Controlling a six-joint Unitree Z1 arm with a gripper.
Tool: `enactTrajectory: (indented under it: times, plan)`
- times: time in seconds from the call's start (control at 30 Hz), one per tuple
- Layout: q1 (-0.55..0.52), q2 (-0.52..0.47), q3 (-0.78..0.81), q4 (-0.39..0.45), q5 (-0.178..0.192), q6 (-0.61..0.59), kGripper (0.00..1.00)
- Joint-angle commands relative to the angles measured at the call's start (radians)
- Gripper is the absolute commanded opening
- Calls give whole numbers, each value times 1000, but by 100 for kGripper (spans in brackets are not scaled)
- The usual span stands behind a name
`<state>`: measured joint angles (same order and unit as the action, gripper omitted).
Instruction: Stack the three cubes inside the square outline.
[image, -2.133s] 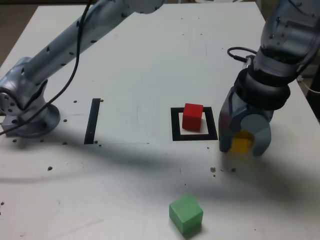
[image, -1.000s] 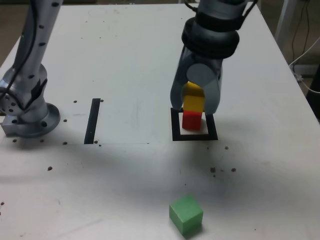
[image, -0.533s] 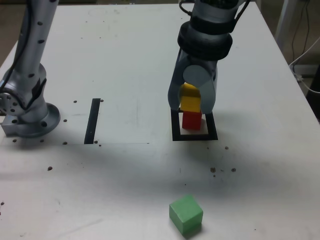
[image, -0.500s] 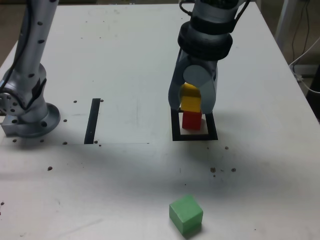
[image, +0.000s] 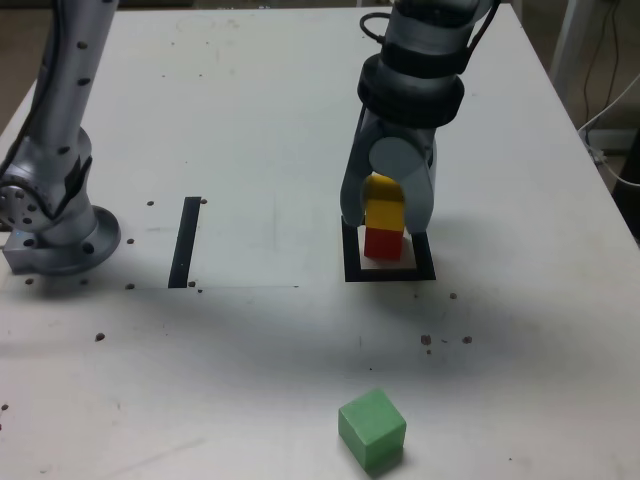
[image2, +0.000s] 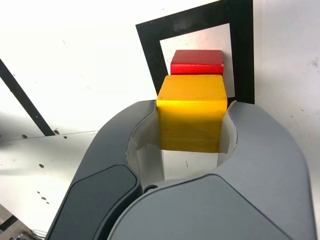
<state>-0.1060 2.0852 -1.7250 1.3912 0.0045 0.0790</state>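
Observation:
The red cube (image: 383, 243) (image2: 197, 62) sits inside the square outline (image: 389, 272) (image2: 242, 45) on the white table. My gripper (image: 385, 208) (image2: 190, 125) is shut on the yellow cube (image: 384, 205) (image2: 190, 111), which is right over the red one and looks to be touching its top. The green cube (image: 372, 429) lies alone near the table's front edge in the exterior view, well apart from the outline.
A straight black strip (image: 185, 241) (image2: 20, 97) lies toward the exterior view's left of the outline. The arm's base (image: 50, 225) stands at the far left of that view. Small dark specks dot the table (image: 250, 360).
The gripper carried the yellow cube from the exterior view's right of the outline to above the red cube, then lowered it slightly over the last second.

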Motion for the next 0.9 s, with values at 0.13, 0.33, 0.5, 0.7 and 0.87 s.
enactTrajectory:
  times: [0.13, 0.33, 0.5, 0.7, 0.87]
  plan:
    - [3, 3, 2, -4, 0, 2, 22]
    - [6, 5, 7, -7, -4, 4, 34]
    - [13, 7, 21, -15, -15, 9, 56]
    - [15, 7, 28, -22, -20, 13, 61]
    - [15, 7, 29, -23, -21, 14, 65]
